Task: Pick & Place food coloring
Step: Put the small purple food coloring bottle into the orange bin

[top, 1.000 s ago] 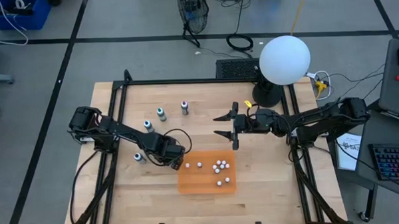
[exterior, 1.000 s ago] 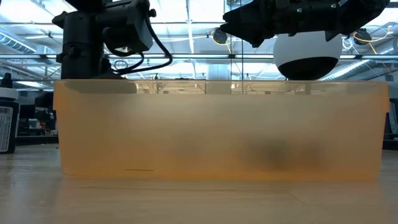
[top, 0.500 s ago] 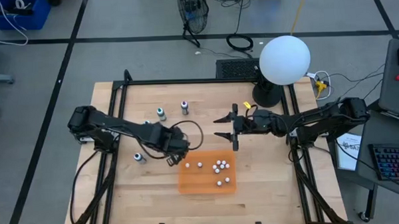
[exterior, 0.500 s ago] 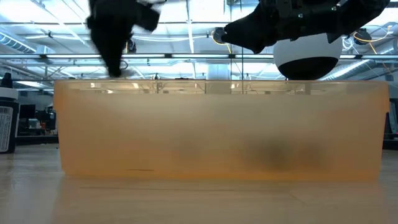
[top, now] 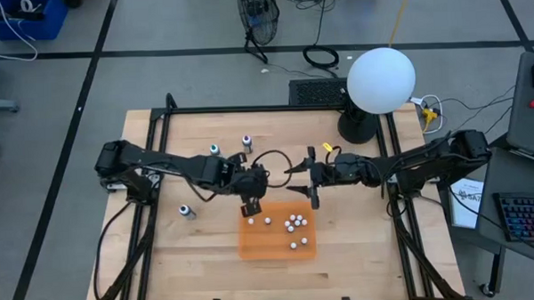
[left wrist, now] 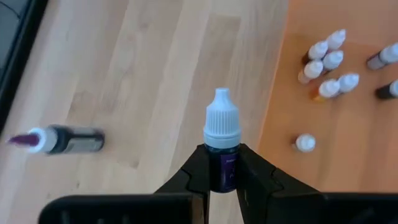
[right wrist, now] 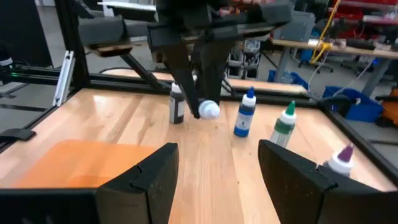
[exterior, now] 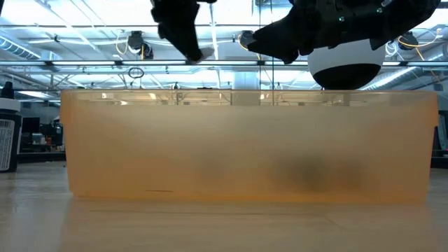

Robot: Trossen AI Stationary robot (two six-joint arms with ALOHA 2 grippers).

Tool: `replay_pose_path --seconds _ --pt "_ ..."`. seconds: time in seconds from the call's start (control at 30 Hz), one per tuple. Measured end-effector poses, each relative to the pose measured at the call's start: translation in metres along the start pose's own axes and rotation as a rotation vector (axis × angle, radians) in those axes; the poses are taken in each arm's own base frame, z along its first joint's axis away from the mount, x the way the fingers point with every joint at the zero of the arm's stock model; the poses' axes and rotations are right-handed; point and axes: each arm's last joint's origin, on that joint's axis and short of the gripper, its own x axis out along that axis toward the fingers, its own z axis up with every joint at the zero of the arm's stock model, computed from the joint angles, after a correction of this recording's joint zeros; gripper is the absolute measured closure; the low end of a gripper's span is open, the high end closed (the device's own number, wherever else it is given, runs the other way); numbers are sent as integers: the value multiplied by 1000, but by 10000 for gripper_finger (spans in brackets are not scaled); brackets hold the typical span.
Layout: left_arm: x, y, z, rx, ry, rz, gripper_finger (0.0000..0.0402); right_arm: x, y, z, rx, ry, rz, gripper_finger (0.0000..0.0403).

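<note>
Left gripper [left wrist: 221,163] swung over orange tray [top: 253,248] edge, clamped on purple bottle [left wrist: 220,138]; right gripper [top: 302,184] spread, hovering nearby.

text: none legible | labels: none legible | numbers: none

lab/workshop | framed wooden table [top: 266,132] | benches [right wrist: 348,46] | floor cables [top: 322,54]

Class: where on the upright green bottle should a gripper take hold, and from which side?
I would grip the green bottle by its straight body, below the tapering white cap, coming down from above: it stands upright, with the blue bottle close beside it.
</note>
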Motion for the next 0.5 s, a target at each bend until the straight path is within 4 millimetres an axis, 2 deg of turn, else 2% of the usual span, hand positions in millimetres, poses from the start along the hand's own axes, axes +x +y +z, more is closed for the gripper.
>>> replay_pose_path --seconds 0.27,0.4,0.5 --pt "16 8 10 16 6 -69 352 12 2 -7 6 -42 2 195" --pt "17 7 11 28 12 -85 352 24 3 -19 -14 -58 1 195" --pt "17 7 11 28 11 -108 352 29 4 -20 -19 -89 25 195"
